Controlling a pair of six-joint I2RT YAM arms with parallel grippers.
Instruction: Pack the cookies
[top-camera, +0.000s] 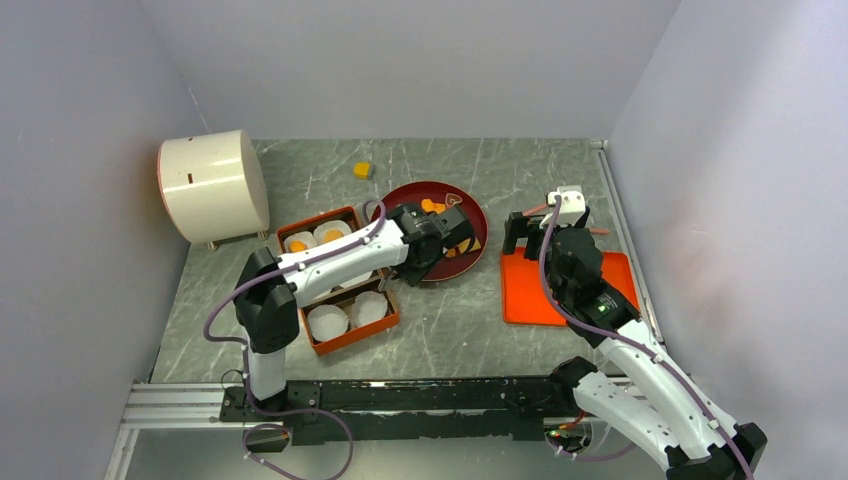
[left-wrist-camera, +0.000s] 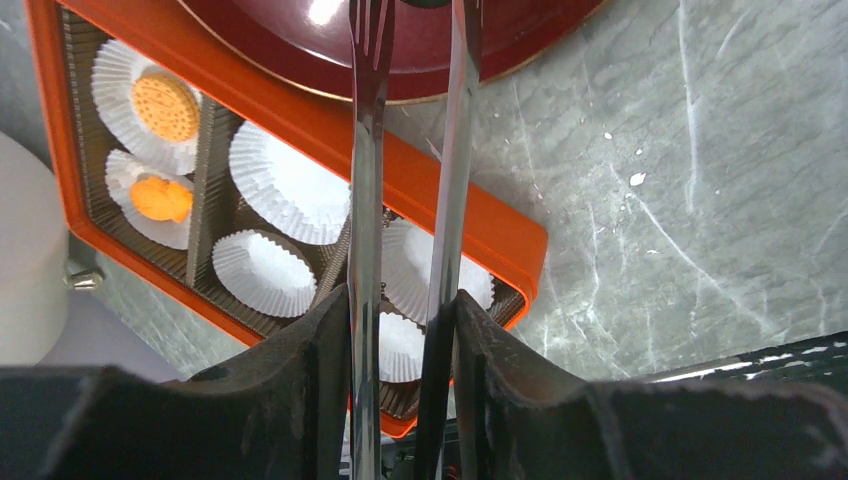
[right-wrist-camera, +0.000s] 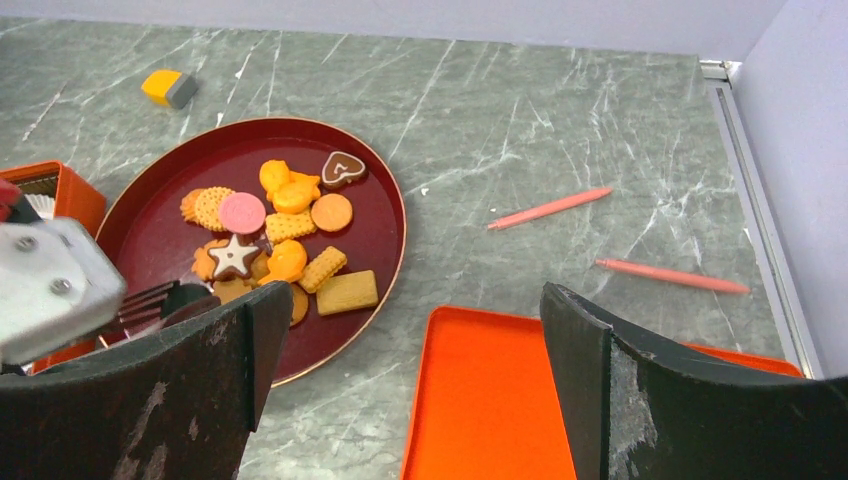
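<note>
The cookies (right-wrist-camera: 283, 238), mostly orange and yellow with a pink round and a white star, lie in a heap on the dark red plate (right-wrist-camera: 160, 225). Two more cookies (left-wrist-camera: 166, 105) sit in paper cups at the far end of the orange box (left-wrist-camera: 430, 190). My left gripper (left-wrist-camera: 400, 300) is shut on metal tongs (left-wrist-camera: 366, 180), which reach over the plate's near edge (top-camera: 440, 245). Whether the tong tips (right-wrist-camera: 150, 305) hold anything is hidden. My right gripper (right-wrist-camera: 415, 330) hangs open over the orange lid (right-wrist-camera: 490, 400) with nothing between its fingers.
A yellow and grey block lies on the table behind the plate. A white cylinder (top-camera: 212, 185) stands at the back left. Two pink sticks (right-wrist-camera: 550, 207) lie right of the plate. Several empty white paper cups (left-wrist-camera: 285, 180) fill the box.
</note>
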